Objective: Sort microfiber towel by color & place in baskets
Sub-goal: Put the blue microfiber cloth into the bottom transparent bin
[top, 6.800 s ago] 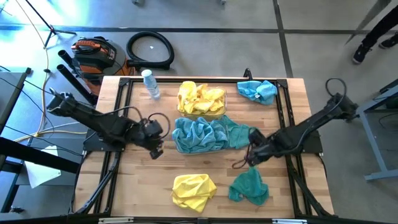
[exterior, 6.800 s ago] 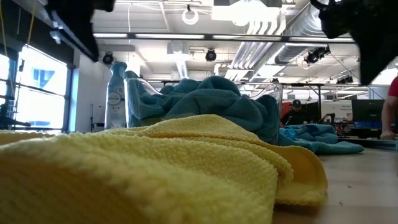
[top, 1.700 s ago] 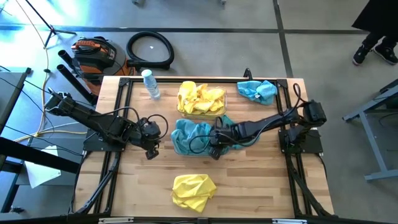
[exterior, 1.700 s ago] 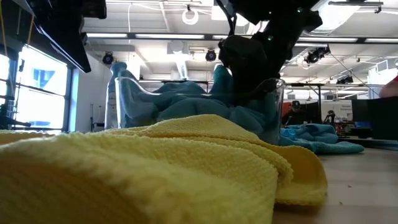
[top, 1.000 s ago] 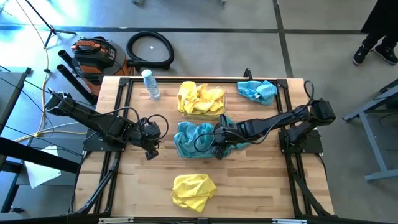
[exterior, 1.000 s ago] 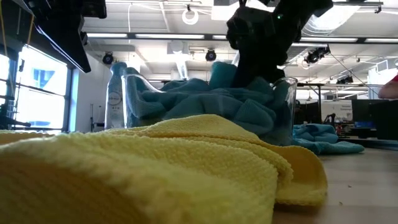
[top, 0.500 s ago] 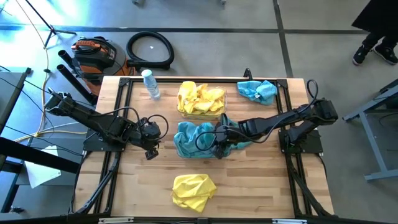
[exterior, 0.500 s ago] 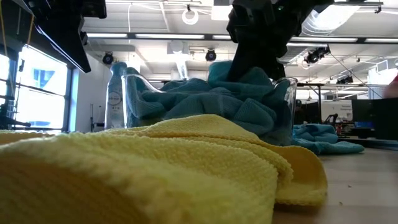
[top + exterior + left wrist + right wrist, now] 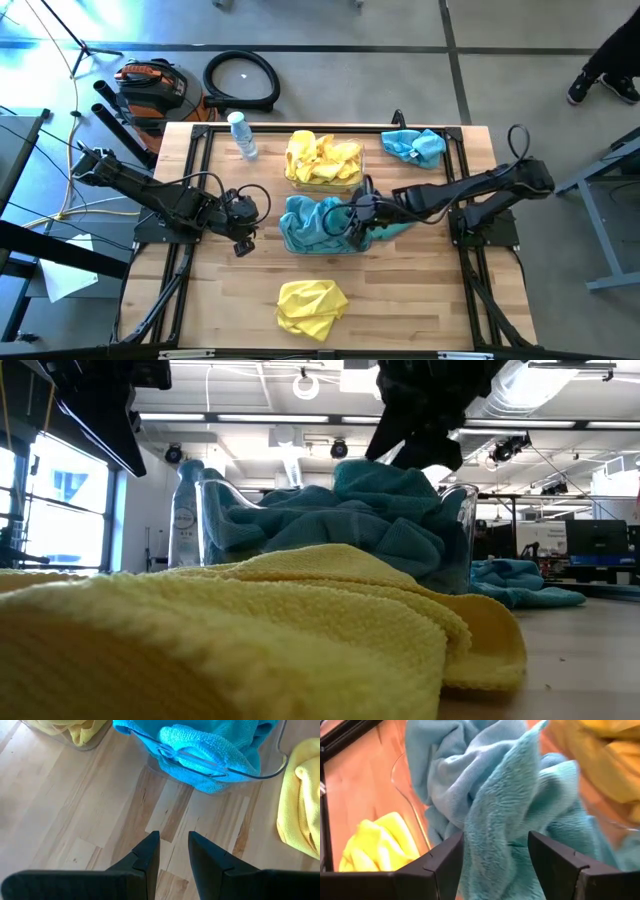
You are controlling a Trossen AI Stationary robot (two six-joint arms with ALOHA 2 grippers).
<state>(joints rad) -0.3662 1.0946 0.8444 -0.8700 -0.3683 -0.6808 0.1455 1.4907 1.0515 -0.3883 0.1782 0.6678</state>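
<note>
Over the teal-filled basket [image 9: 292, 238], the right end effector [image 9: 496, 851] is spread above a seemingly bunched teal towel [image 9: 510, 825].

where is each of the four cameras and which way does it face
High view: above the table, looking straight down; both arms show, right claw over the blue basket, left claw waiting beside it.
Low view: at tabletop height, looking level across a yellow towel; the right arm hangs dark above.
Left wrist view: looks down past its own open fingers at bare wood.
Right wrist view: looks down between its own open fingers at teal towels.
All four share the blue basket.
</note>
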